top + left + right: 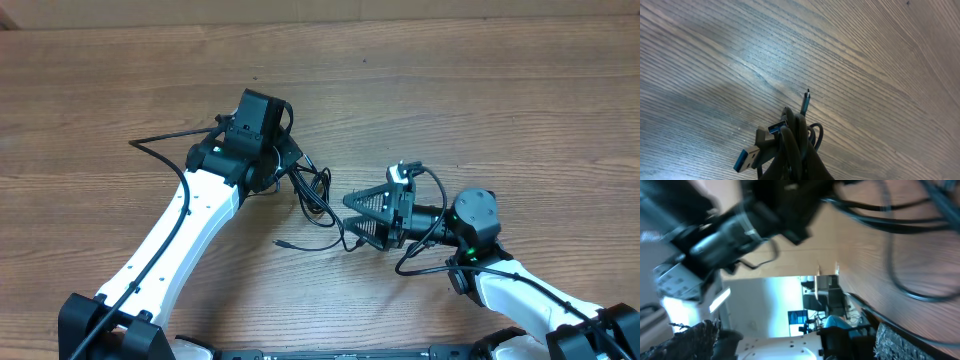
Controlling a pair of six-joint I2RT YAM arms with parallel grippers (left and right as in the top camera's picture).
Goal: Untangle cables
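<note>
Overhead: cables (318,200) clamped in left gripper (276,168); right gripper (349,221) spread, just beside.

Left arm (190,225) reaches long from its base, wrist bent down. Left end effector (262,150) aims downward, jaws closed tight on the cables (790,145). Right arm (520,290) is folded short, forearm about level. Right end effector (350,222) is rolled on its side, pointing toward the left end effector but apart from it, jaws spread wide. Its fingers (695,337) are sharp in the right wrist view.
</note>
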